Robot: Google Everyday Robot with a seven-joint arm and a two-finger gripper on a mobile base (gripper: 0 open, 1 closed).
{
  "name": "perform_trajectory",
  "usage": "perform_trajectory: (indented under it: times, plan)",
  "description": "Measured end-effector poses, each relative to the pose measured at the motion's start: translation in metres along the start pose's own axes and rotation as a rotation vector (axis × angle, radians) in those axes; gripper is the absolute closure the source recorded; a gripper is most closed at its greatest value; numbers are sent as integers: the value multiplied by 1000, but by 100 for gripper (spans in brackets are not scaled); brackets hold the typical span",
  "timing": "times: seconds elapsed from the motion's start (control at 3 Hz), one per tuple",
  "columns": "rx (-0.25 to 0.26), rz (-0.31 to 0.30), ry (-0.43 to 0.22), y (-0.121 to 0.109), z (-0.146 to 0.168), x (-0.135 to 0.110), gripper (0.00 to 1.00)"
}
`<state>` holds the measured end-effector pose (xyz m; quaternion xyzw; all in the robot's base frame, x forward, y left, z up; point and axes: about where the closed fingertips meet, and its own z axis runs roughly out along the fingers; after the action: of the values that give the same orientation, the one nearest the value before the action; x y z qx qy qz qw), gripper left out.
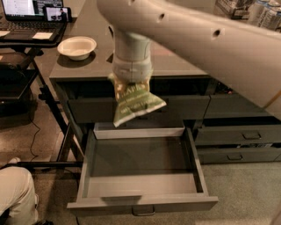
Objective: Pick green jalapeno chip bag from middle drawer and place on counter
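The green jalapeno chip bag (134, 103) hangs from my gripper (130, 82), which is shut on the bag's top edge. The bag is in the air, in front of the cabinet's top drawer and well above the open middle drawer (140, 176). The drawer is pulled out towards the camera and its inside shows nothing in it. The counter (175, 61) lies just behind and above the bag. My large white arm crosses the top of the view from the right and hides part of the counter.
A white bowl (77, 47) stands on the counter's left end. A black side table with a laptop (30, 13) is at the far left. Cans stand at the counter's back right (263, 13). Closed drawers (241, 136) are on the right. A person's knee (15, 193) is at bottom left.
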<state>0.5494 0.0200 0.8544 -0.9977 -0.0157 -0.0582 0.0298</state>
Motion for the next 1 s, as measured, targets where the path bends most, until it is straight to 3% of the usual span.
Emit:
perform_trajectory:
  times: [0.33,1.0]
  plan:
    - [101,17,72,16,-28,33,100]
    - [254,164,216,81,-62,90,100]
